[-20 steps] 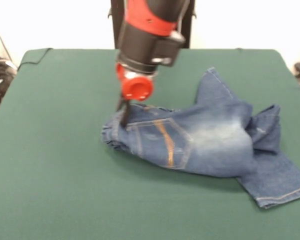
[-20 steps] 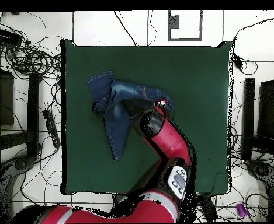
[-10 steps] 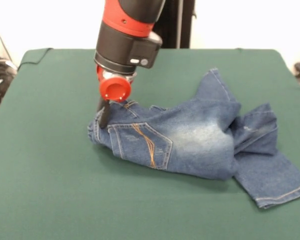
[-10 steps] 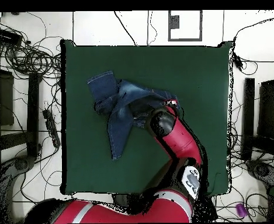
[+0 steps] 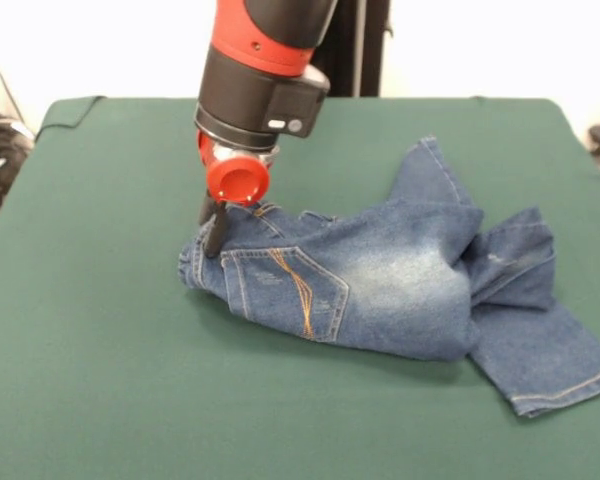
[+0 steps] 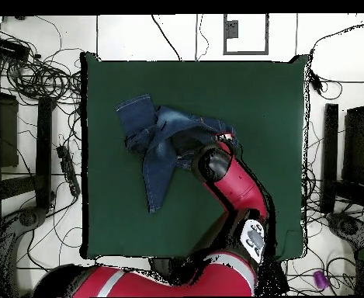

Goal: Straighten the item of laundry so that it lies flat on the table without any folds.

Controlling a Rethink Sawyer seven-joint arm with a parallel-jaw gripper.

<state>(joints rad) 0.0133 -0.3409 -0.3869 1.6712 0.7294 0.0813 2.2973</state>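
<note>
- Your gripper (image 5: 213,235) sat at the jeans' (image 5: 400,285) waistband end; couldn't tell whether it gripped.
- Jeans lay bunched and folded mid tabletop (image 5: 100,350), one leg toward the far edge.

1. Jeans (image 5: 380,285) bunched on table (image 5: 100,380), right of centre in front view
2. Gripper (image 5: 213,232) at their left end, on waistband
3. One leg toward near right corner
</note>
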